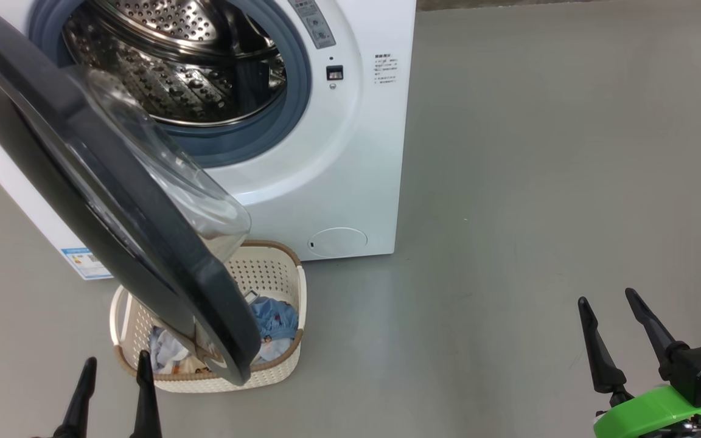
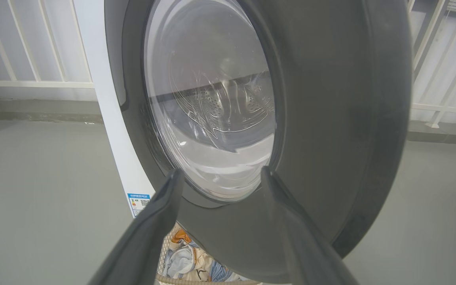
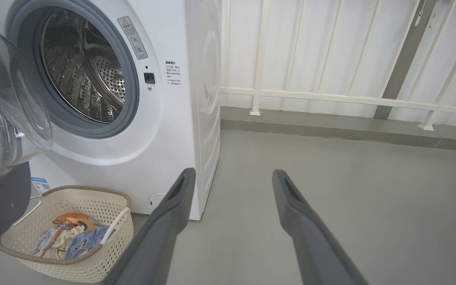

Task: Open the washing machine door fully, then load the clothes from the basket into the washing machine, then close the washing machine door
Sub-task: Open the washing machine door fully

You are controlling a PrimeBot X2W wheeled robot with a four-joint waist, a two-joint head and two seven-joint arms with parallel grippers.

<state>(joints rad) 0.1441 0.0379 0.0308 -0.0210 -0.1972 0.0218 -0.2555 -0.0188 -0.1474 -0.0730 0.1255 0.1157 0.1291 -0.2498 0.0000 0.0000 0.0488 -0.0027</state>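
Observation:
The white washing machine (image 1: 338,158) stands at the upper left, its steel drum (image 1: 174,67) exposed. Its round black door (image 1: 113,201) swings out toward me, the glass bowl (image 1: 168,176) facing the drum. The door hangs over the cream basket (image 1: 292,365) on the floor, hiding part of it. Light blue and cream clothes (image 1: 274,322) lie inside the basket (image 3: 105,253); the clothes (image 3: 71,239) show better in the right wrist view. My left gripper (image 1: 116,365) is open, just left of the door's lower edge, facing the door's outer face (image 2: 331,118). My right gripper (image 1: 609,298) is open, far to the right over bare floor.
Grey floor (image 1: 539,182) spreads to the right of the machine. A white railing (image 3: 331,95) with a low kerb runs behind and beside the machine. A blue label sticker (image 1: 86,263) sits low on the machine's left front.

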